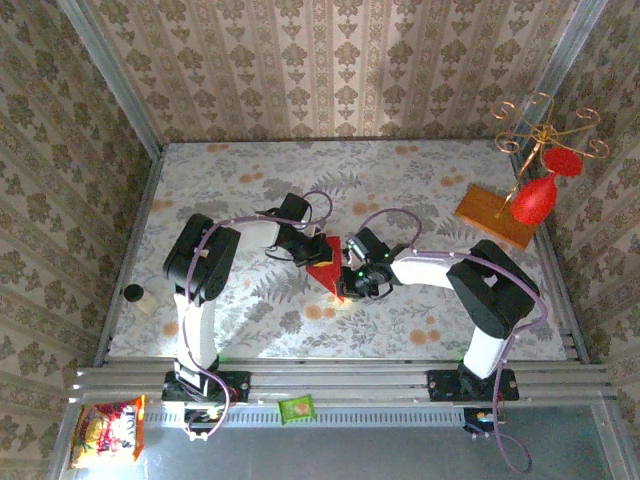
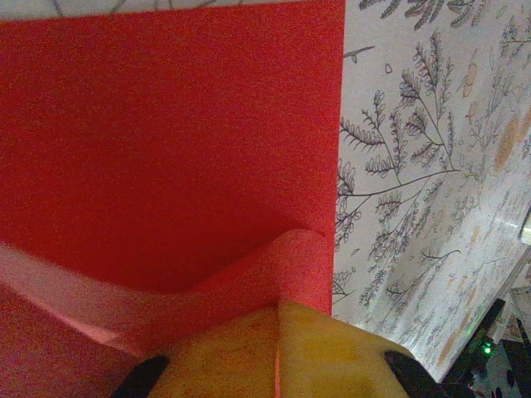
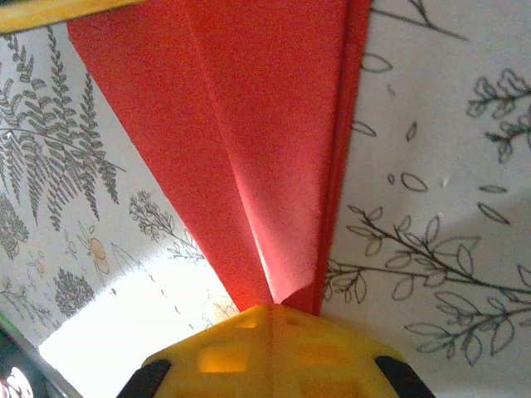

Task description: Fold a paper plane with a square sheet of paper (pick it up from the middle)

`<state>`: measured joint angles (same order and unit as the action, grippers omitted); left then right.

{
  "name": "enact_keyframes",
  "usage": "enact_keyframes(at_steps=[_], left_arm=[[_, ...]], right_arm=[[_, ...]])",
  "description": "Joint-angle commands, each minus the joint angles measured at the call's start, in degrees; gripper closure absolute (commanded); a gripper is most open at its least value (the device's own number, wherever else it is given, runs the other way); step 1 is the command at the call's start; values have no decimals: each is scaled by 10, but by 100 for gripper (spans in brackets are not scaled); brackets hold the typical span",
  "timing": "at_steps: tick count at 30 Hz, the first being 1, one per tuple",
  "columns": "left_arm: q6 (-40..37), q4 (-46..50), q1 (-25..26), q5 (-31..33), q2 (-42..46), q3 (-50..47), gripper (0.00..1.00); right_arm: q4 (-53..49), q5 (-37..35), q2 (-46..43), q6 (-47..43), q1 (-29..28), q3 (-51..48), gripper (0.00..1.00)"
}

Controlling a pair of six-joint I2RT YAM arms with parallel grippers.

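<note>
Both arms are clamped on the thin bright red folded paper sheet [image 1: 324,268], centre of the top view. The left gripper [image 2: 278,336] pinches a curled edge and the right gripper [image 3: 270,319] nips the narrow tip. If they pull apart it could tear, or that curl could crease wrong. The tip points lower right, with the long axis steeply diagonal.

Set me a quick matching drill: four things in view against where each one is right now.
Things:
1. red paper
2. wooden board
3. red goblet ornament
4. green packet

Places:
A. at the copper wire stand
B. near edge, in front of the table
C. clamped by left gripper and right gripper
D. flat on the table, far right

Pairs: 1-C, 2-D, 3-A, 4-B
</note>
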<state>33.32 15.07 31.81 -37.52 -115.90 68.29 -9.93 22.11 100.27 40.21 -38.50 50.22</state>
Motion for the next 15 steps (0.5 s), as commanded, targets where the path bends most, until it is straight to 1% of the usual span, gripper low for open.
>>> enact_keyframes(at_steps=[1, 8, 13, 15], left_arm=[[-13, 79, -8, 116, -53, -24, 90], [-15, 77, -7, 112, -50, -23, 90], [-13, 71, -5, 102, -44, -22, 90], [-14, 69, -3, 98, -42, -20, 90]], right_arm=[[-101, 19, -8, -11, -4, -41, 92], [-88, 21, -53, -2, -3, -84, 92], [-49, -2, -124, 13, -2, -76, 87], [-32, -17, -135, 19, -2, -66, 86]])
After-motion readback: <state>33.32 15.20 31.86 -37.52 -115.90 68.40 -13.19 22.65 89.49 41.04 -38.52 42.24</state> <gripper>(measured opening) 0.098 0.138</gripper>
